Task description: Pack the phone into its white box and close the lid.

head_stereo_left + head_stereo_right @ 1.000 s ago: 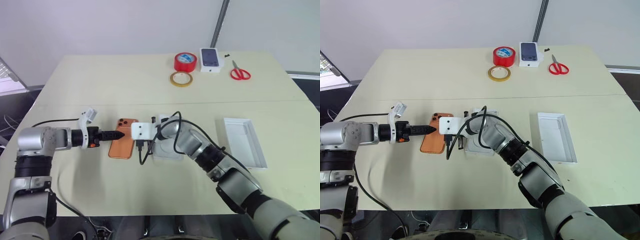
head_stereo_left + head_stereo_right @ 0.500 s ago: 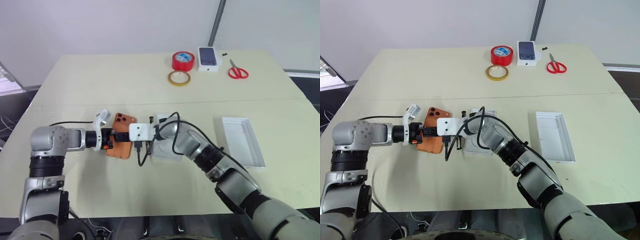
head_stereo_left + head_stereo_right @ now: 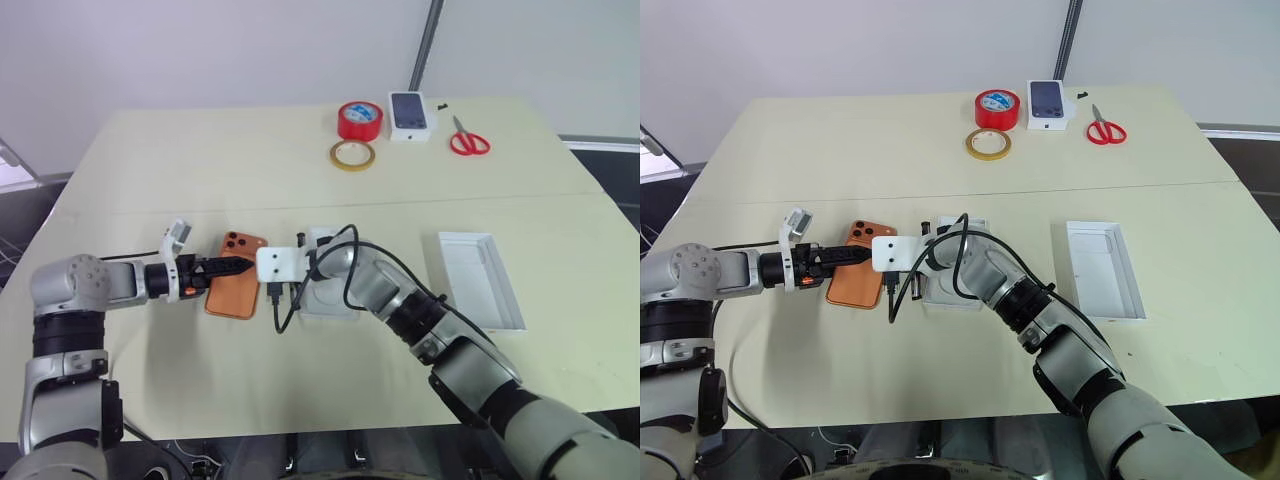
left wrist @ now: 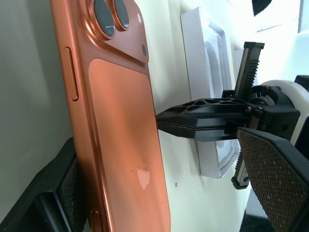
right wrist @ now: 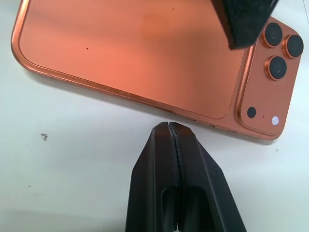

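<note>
The orange phone (image 3: pixel 236 290) lies back up on the table, its camera bump at the far end. My left gripper (image 3: pixel 225 268) reaches over it from the left, open wide. The phone sits between its two pads (image 4: pixel 277 169), with its left edge against one of them. My right gripper (image 5: pixel 169 126) is shut and empty, its tip at the phone's right long edge. The white box (image 3: pixel 318 300) lies just right of the phone, partly under my right arm. The lid (image 3: pixel 482 278) rests open side up farther right.
At the table's far side stand a red tape roll (image 3: pixel 358 120), a yellowish tape ring (image 3: pixel 352 154), a small white box printed with a dark phone (image 3: pixel 412 114) and red scissors (image 3: pixel 465 142). A black cable (image 3: pixel 285 310) hangs from my right wrist over the table.
My left gripper pushed in over the phone, rolled its wrist, then drew back a little. The phone has turned slightly on the table. The right gripper stayed put. The camera view has shifted.
</note>
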Available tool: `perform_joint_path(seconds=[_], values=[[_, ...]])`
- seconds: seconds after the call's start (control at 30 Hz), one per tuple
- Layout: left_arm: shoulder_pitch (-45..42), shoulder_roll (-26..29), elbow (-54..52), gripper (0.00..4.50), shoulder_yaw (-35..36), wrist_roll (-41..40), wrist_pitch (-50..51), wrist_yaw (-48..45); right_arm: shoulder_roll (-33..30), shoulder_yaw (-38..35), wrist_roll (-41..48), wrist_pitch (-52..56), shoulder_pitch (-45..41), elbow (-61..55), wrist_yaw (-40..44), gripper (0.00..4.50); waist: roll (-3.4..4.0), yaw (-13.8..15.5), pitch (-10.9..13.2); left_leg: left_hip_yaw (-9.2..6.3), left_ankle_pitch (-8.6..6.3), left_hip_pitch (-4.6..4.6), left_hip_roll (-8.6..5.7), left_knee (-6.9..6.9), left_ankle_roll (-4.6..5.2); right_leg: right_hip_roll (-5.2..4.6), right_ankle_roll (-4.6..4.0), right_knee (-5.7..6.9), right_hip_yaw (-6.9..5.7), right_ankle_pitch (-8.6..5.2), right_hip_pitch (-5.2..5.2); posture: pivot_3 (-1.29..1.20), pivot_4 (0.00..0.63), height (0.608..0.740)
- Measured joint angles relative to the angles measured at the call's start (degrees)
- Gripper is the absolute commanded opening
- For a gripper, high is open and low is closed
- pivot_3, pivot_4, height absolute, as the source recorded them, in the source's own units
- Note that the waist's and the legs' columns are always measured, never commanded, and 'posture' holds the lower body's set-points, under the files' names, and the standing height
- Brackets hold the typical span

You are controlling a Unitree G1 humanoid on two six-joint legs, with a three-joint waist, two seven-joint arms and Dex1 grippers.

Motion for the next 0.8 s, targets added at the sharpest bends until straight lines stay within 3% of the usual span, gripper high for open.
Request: perform_joint_path(seconds=[0.13,0.43,0.53,0.63,0.8], values=[[1.03,-1.92,0.84,2.28,0.38,0.00,0.03,1.24,-0.04,-0.02,-0.01,-0.15,0.00,0.00,-0.10,0.00,-0.01,0.03,0.02,0.00,0.00,-0.02,0.00,0.00,0.00,-0.01,0.00,-0.01,0.00,0.00,0.00,0.00,0.150,0.740],[1.24,-2.86,1.77,2.28,1.09,-1.35,0.43,1.21,-0.12,0.00,-0.06,-0.67,0.00,0.02,-0.15,0.00,-0.04,-0.04,0.04,0.00,0.00,-0.06,0.00,-0.01,0.00,-0.01,0.00,-0.01,0.00,0.00,-0.06,0.00,0.150,0.740],[1.25,-2.76,2.40,1.44,2.01,-1.78,0.62,1.29,-0.09,0.01,-0.05,-0.66,0.00,0.03,-0.21,0.00,-0.04,-0.05,0.05,0.00,0.00,-0.07,0.00,-0.02,0.00,-0.01,0.00,-0.01,0.00,0.00,-0.07,0.00,0.150,0.740],[1.58,-2.56,2.58,0.02,2.30,-2.01,0.67,1.30,-0.08,0.01,-0.05,-0.67,0.00,0.03,-0.21,0.00,-0.04,-0.06,0.05,0.00,0.00,-0.08,0.00,-0.02,0.00,-0.01,0.00,-0.02,0.00,0.00,-0.08,0.00,0.150,0.740],[2.57,-1.97,2.60,0.02,2.72,-2.77,0.89,1.19,-0.05,0.08,-0.08,-0.88,0.00,0.04,-0.24,0.00,-0.05,-0.08,0.05,0.00,0.00,-0.08,0.00,-0.05,-0.01,-0.02,0.00,-0.02,0.01,0.00,-0.10,0.00,0.150,0.740]])
